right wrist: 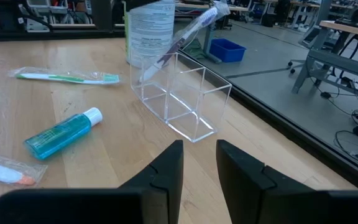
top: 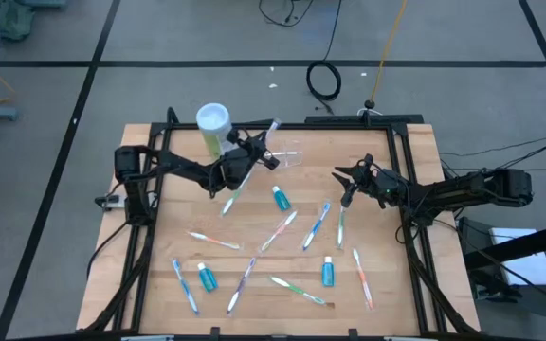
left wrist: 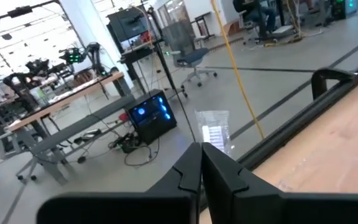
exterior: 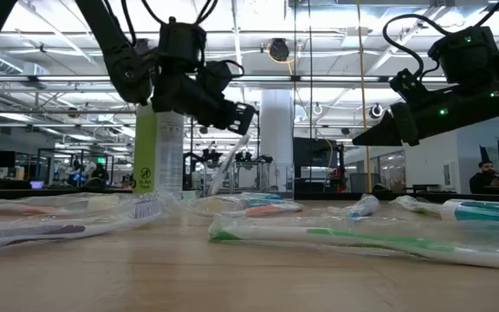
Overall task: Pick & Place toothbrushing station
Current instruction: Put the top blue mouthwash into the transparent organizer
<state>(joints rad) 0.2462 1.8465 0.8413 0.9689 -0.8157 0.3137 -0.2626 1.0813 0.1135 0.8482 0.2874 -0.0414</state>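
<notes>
Toothbrushes (exterior: 336, 238) foreground; station (right wrist: 180, 93) before right claw (right wrist: 199, 163).

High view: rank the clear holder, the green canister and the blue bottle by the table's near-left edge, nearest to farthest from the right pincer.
From the right pincer:
1. Clear holder, table's far middle.
2. Green canister, far left.
3. Blue bottle, near left.

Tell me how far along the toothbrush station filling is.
Early. Left gripper is empty; one wrapped toothbrush stands tilted in the clear holder; its other compartments look empty. Right gripper waits, open. Many toothbrushes and toothpaste tubes remain on the table.
</notes>
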